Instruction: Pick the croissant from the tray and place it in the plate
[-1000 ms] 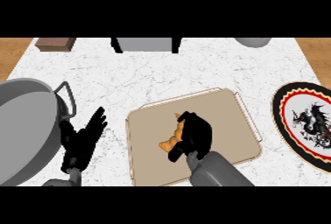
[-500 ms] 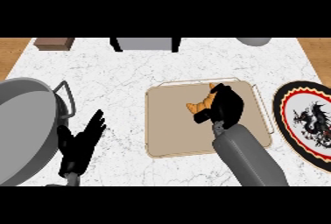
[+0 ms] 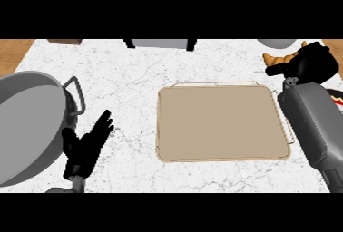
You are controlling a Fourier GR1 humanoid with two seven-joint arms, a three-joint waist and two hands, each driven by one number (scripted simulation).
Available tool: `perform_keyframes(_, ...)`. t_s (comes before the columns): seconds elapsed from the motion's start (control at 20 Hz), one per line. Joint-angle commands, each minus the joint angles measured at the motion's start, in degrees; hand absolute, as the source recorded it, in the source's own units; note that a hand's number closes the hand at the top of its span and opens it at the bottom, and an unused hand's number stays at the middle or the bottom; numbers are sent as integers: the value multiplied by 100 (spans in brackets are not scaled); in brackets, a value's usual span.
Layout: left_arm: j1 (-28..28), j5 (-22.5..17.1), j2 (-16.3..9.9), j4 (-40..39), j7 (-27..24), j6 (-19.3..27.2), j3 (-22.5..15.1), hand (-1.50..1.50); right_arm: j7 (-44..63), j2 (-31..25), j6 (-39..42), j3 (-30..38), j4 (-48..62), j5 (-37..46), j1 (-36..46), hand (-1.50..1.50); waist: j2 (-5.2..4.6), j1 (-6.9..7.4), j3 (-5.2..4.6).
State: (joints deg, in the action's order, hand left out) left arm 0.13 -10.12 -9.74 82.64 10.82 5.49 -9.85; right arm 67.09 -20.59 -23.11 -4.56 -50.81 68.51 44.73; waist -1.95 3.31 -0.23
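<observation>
My right hand [image 3: 312, 64] is at the upper right, fingers curled round the golden-brown croissant [image 3: 277, 59], which sticks out to its left and is held above the counter. The beige tray [image 3: 221, 122] lies in the middle with nothing on it. The plate [image 3: 337, 97], with a red and black rim, shows only as a sliver at the right edge, mostly hidden by my right forearm. At the lower left my left hand [image 3: 83, 147] rests open, fingers pointing up, beside the pan.
A large grey pan [image 3: 26, 122] with a wire handle [image 3: 75, 95] fills the left side. A grey box [image 3: 159, 43] and a brown block [image 3: 66, 41] stand at the far edge, and a grey bowl [image 3: 278, 43] at the top right.
My right hand has lifted the croissant off the tray and carried it up and to the right, over the plate's side. The view has shifted; the left hand stays resting.
</observation>
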Motion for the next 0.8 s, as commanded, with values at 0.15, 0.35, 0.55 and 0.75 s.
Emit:
perform_keyframes(0.15,-201,12,44,25,113,-29,-72,0,1797,-536,-874,913,494,1297,718,150,-11,95,10)
perform_keyframes(0.35,-219,67,48,-78,113,83,-7,0,1802,-507,-1514,1490,476,1849,492,150,-12,-29,34)
perform_keyframes(0.55,-165,-5,-4,-119,68,-23,38,0,1804,-486,-1908,1968,336,2569,416,150,7,-15,27)
perform_keyframes(0.75,-67,109,167,-88,94,181,-75,0,1806,-311,-2062,2645,299,3259,-69,150,47,-133,35)
